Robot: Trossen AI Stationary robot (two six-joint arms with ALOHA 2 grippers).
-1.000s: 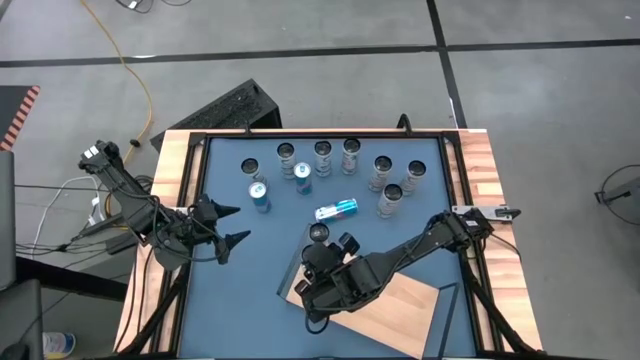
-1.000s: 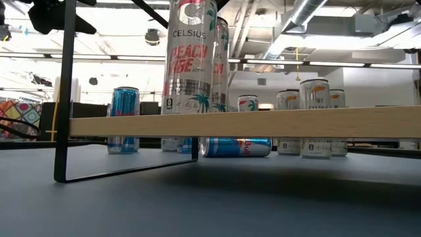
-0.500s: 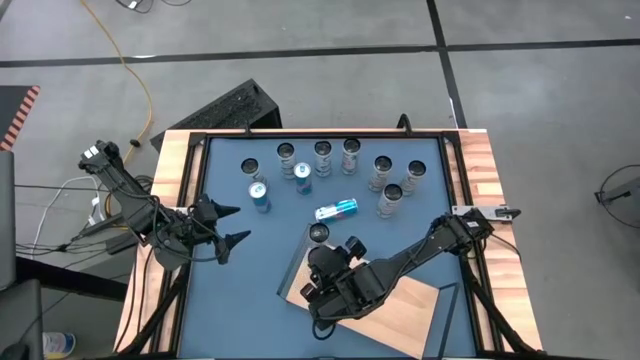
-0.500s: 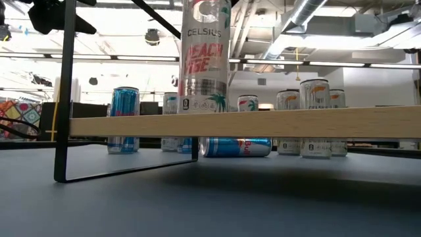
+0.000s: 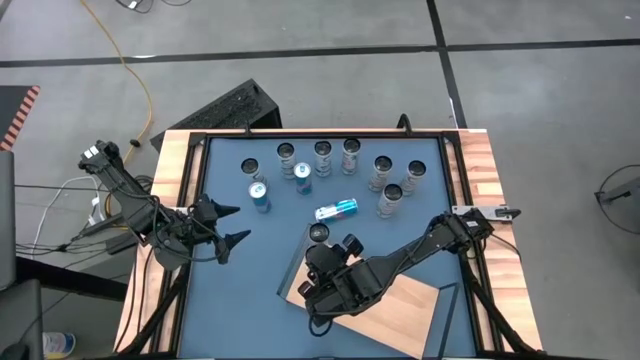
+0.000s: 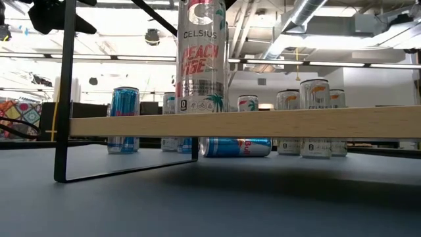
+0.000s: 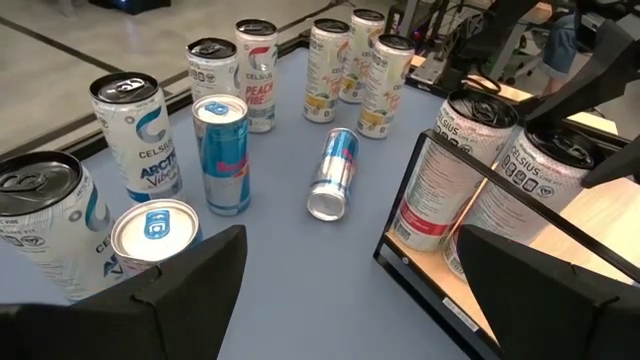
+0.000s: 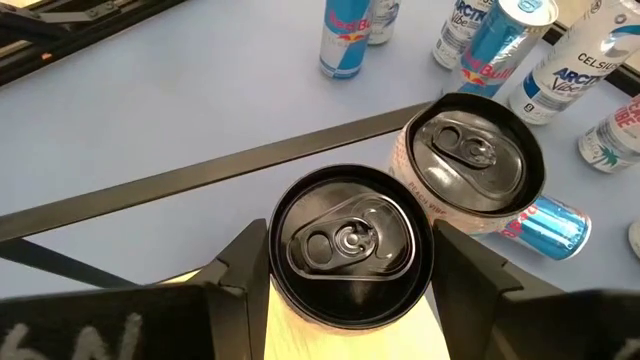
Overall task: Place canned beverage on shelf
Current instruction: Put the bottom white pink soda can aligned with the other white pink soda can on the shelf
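Left gripper (image 5: 232, 238) is waiting spread open over the tabletop (image 5: 230, 300), while right gripper (image 8: 345, 262) is clasping a can (image 8: 348, 240) on the shelf (image 5: 395, 308), close beside another can (image 8: 478, 160); releasing carelessly risks toppling both off the far edge.

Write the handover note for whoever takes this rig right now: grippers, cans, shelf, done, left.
Right gripper: shut on a tall can, held upright over the shelf at its far left corner.
Left gripper: open, empty, waiting at the table's left side.
On the shelf: one tall can stands at that corner, beside the held one.
On the table: several cans upright in the far half; one blue can lies on its side.
Done: one can shelved.
Left: set down and release the held can, then bring over the rest.
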